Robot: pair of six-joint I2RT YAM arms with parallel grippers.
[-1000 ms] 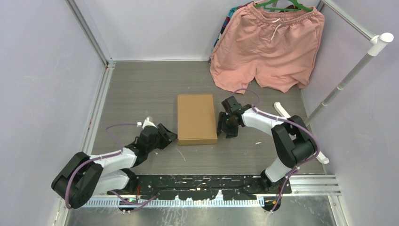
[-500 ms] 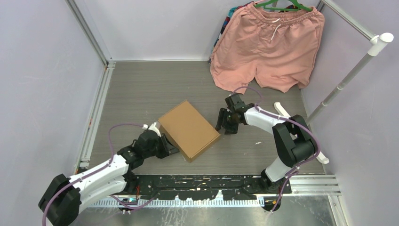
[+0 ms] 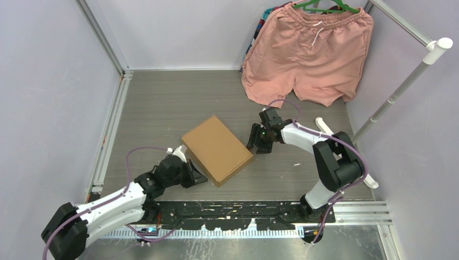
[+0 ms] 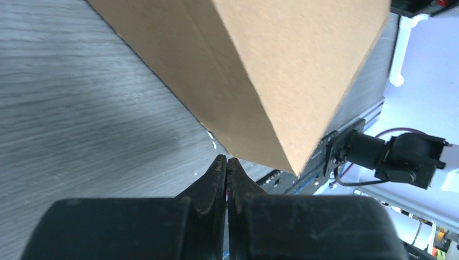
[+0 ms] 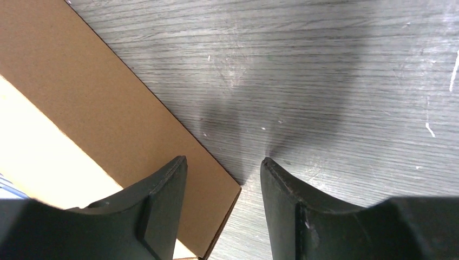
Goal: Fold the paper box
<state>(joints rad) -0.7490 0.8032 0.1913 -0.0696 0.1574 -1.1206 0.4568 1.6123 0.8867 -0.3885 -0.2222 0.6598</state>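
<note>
Box: the plain brown corrugated cardboard paper box (image 3: 217, 149) lies closed on the grey wood-grain table (image 3: 162, 103), about mid-table and turned askew, between the two arms.
Left pincer: the left pincer (image 3: 196, 176) has its fingers pressed together and grips nothing.
Right pincer: the right pincer (image 3: 258, 145) has its fingers apart and holds nothing.
Box to left pincer: the box sits just far and right of the joined tips. In the wrist view (image 4: 227, 165) its side wall and near corner loom right past them, and whether they touch cannot be told.
Box to right pincer: the box's right corner lies just left of this pincer. Its wrist view (image 5: 223, 168) shows one finger over the cardboard edge and the other over bare table.
Risk, sliding: a push from the joined tips would likely skid or spin the light box, since nothing braces it.
Risk, crushing: lowering the right pincer here could dent the corner under its finger.
Risk, reopening: with no grip on the lid, a poorly seated tab may spring up.
Bystander: the pink fabric shorts (image 3: 308, 54) hang far right, well apart.
</note>
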